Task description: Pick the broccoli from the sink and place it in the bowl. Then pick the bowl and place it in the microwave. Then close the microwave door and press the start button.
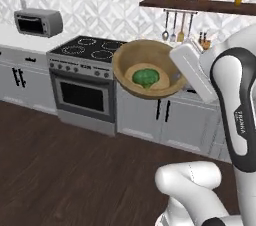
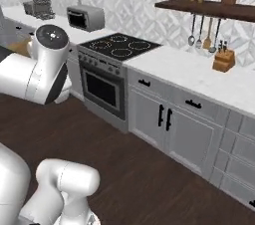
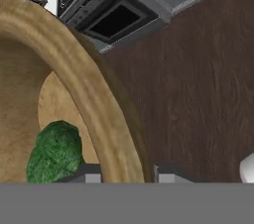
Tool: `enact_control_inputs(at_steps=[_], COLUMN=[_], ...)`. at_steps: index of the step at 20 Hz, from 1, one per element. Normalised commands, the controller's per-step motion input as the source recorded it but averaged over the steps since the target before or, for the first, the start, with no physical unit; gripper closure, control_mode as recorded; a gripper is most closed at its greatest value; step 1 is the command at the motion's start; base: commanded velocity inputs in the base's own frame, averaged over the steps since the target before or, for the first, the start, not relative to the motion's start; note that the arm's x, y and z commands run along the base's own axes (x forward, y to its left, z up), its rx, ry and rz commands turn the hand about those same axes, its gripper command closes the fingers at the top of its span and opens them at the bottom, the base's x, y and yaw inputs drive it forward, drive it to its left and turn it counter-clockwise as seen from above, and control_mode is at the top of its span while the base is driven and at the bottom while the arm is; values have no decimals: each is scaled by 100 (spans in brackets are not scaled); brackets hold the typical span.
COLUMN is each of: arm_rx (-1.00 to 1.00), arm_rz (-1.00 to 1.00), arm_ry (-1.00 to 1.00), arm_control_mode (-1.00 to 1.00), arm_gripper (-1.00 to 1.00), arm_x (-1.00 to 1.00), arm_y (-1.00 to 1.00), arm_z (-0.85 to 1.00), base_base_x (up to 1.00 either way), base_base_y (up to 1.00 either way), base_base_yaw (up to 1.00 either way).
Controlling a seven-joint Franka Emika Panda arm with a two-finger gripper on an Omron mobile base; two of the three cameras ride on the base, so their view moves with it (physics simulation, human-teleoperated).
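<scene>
The wide light-brown wooden bowl point(image 1: 131, 60) hangs in the air, tilted toward the left base camera, in front of the counter beside the stove. The green broccoli point(image 1: 146, 77) lies inside it on the bottom. My gripper point(image 1: 176, 78) is shut on the bowl's right rim. In the hand view the thick rim of the bowl point(image 3: 94, 94) runs down between the two fingertips of the gripper point(image 3: 128, 173), with the broccoli point(image 3: 54, 153) just inside. The sink, the microwave and its door are out of view.
A black-topped stove with an oven point(image 1: 85, 72) stands left of the bowl. A silver toaster oven point(image 1: 37, 22) sits on the far left counter. A wooden shelf point(image 1: 200, 5) with hanging utensils and a knife block point(image 2: 224, 59) lie to the right. Dark wood floor point(image 1: 75, 170) lies below.
</scene>
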Motion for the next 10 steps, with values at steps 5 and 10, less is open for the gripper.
enact_control_inputs(at_steps=[5, 10], arm_rx=[0, 0], arm_rz=[0, 0], arm_ry=[0, 0], arm_control_mode=[100, 100], arm_gripper=[100, 100], arm_x=[0, 0], arm_y=[0, 0], arm_z=[0, 0], base_base_x=[77, 57], base_base_y=[0, 12], base_base_yaw=[69, 66])
